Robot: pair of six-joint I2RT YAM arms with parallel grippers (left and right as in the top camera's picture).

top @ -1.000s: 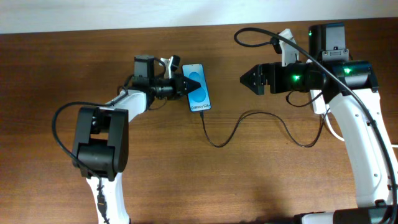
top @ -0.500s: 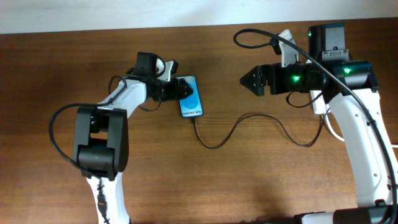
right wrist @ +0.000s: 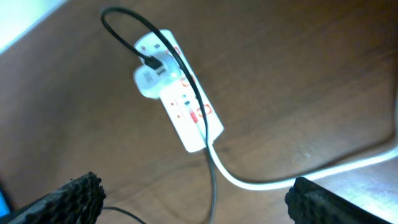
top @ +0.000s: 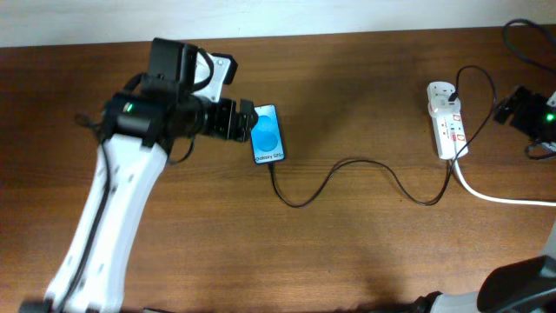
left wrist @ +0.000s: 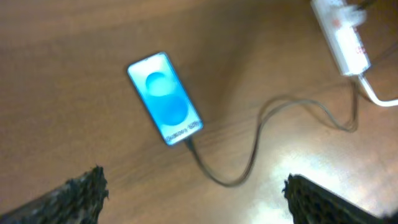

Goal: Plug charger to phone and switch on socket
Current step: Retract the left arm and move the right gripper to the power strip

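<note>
Going big to small here: a brown wooden table, the left arm running up from the bottom-left corner, and the right arm just poking in at the far right edge. The left gripper hangs above the phone, its fingers spread wide with nothing between them. Same deal for the right gripper, which hovers over the power strip with jaws apart and empty.

The white strip lies near the table's right edge, and its thick white cord trails off to the right. The phone lies flat left of centre, blue screen up. The black charger cable snakes from the phone's lower end across to a white plug seated in the strip. The connector tip looks pushed home to me, though that view is blurry.

So I reckon the plugging-in is done and the switch is what's left. It's a tiny target, the red rocker. I'd close the right fingers into one solid tip and come straight down. Dodge the cable lying along the strip, and press gently so the strip doesn't skid. I can't tell from here whether it's already on.
</note>
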